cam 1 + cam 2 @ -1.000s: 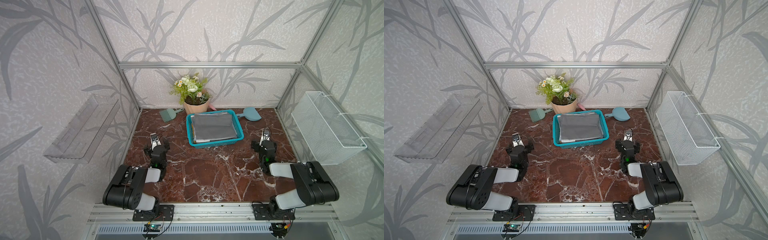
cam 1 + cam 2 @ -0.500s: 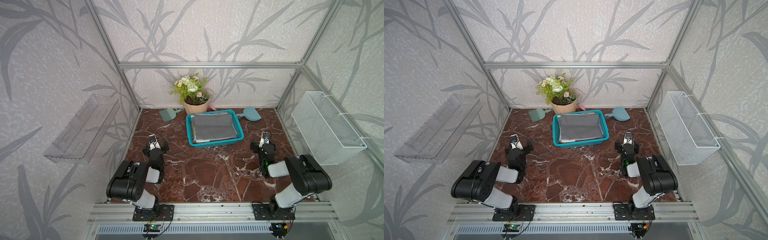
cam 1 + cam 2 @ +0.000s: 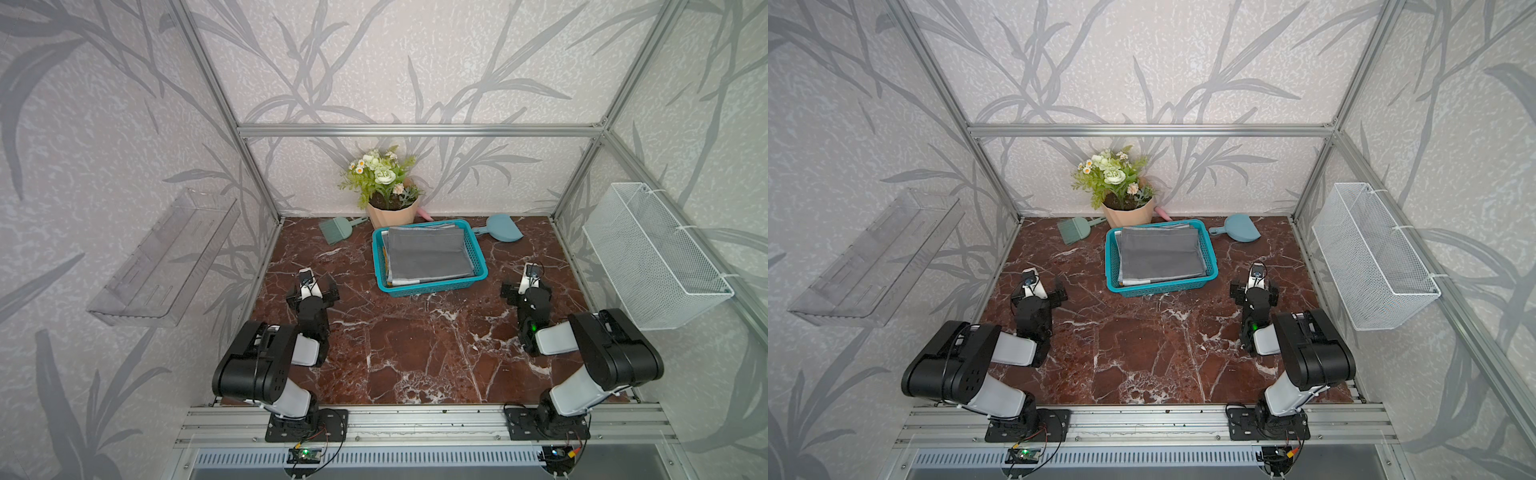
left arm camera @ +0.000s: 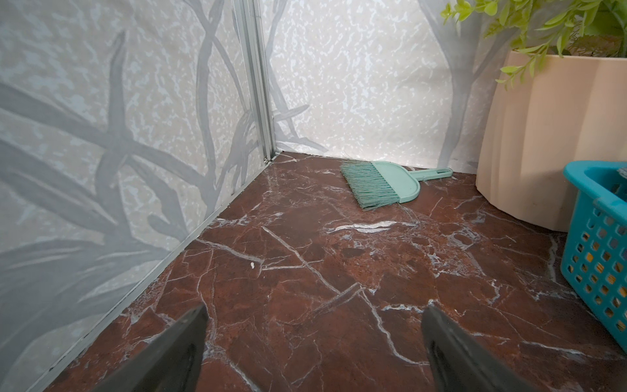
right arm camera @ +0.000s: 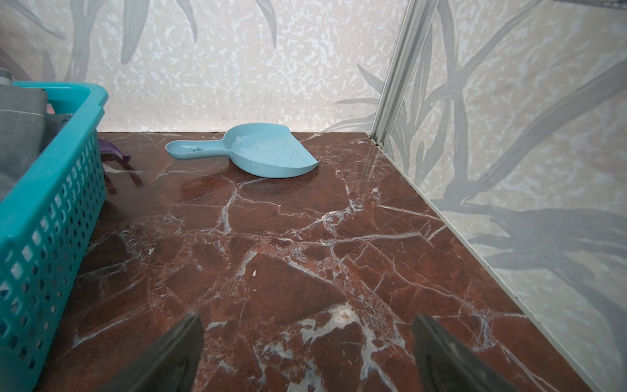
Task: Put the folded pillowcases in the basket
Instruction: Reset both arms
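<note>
The turquoise basket (image 3: 376,257) (image 3: 1111,266) stands at the back middle of the marble floor. The folded grey pillowcase (image 3: 428,253) (image 3: 1160,253) lies flat inside it, on top of other folded cloth. My left gripper (image 3: 312,286) (image 3: 1038,289) hovers above the floor, left of the basket and apart from it, open and empty. My right gripper (image 3: 525,286) (image 3: 1254,286) hovers the same way on the basket's right side. The left wrist view shows open jaws (image 4: 314,325) over bare marble, with a basket corner (image 4: 597,244) beside them. The right wrist view shows open jaws (image 5: 307,329), the basket wall (image 5: 51,210) and grey cloth (image 5: 20,135).
A flower pot (image 3: 390,212) stands right behind the basket. A green hand brush (image 3: 334,230) lies at the back left and a blue dustpan (image 3: 500,228) at the back right. A clear shelf (image 3: 166,257) hangs on the left wall, a white wire basket (image 3: 656,257) on the right.
Both arms shifted a little at the elbows, then held still. The grippers have stayed open in nearly the same spots. Basket and pillowcase have not moved.
</note>
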Robot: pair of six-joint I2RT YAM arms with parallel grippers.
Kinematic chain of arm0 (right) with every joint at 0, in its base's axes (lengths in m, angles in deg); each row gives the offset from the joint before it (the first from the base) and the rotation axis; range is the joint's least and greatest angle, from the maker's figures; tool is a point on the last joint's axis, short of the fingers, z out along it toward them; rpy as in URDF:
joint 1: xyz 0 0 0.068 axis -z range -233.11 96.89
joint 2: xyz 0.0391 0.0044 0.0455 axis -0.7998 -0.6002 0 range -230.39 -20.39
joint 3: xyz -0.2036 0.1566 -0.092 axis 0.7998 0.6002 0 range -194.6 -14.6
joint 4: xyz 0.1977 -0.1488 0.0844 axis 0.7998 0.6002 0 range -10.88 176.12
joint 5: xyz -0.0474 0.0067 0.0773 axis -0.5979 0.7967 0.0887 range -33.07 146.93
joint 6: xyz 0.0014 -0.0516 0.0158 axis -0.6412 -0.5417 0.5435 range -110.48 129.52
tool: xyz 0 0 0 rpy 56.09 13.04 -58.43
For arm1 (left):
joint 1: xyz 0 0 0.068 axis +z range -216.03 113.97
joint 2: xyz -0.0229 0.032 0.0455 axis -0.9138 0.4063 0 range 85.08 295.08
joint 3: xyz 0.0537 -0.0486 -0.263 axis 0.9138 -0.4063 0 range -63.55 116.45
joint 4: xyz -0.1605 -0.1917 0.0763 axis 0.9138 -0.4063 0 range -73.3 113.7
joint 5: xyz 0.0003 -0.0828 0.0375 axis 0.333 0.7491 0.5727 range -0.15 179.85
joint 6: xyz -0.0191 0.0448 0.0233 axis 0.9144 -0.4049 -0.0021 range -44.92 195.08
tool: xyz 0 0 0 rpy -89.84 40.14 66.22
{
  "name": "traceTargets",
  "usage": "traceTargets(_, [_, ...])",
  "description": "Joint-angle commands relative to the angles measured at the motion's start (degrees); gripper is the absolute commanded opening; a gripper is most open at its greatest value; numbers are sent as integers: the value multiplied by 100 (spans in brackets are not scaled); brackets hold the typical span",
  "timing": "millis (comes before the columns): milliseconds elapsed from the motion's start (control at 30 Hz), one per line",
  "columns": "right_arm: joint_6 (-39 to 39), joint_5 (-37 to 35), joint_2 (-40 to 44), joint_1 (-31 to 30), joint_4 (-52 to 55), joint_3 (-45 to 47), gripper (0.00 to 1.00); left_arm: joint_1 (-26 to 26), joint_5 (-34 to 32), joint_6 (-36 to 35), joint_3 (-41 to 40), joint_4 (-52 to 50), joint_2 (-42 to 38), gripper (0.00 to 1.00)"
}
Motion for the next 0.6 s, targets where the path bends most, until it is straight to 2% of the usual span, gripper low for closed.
traceTargets(0, [-28, -23, -30, -22, -146, -1, 99, 37, 40, 4, 56, 5, -75, 100])
traceTargets(567, [-28, -11, -28, -22, -113, -6, 99, 42, 58, 0, 52, 7, -73, 100])
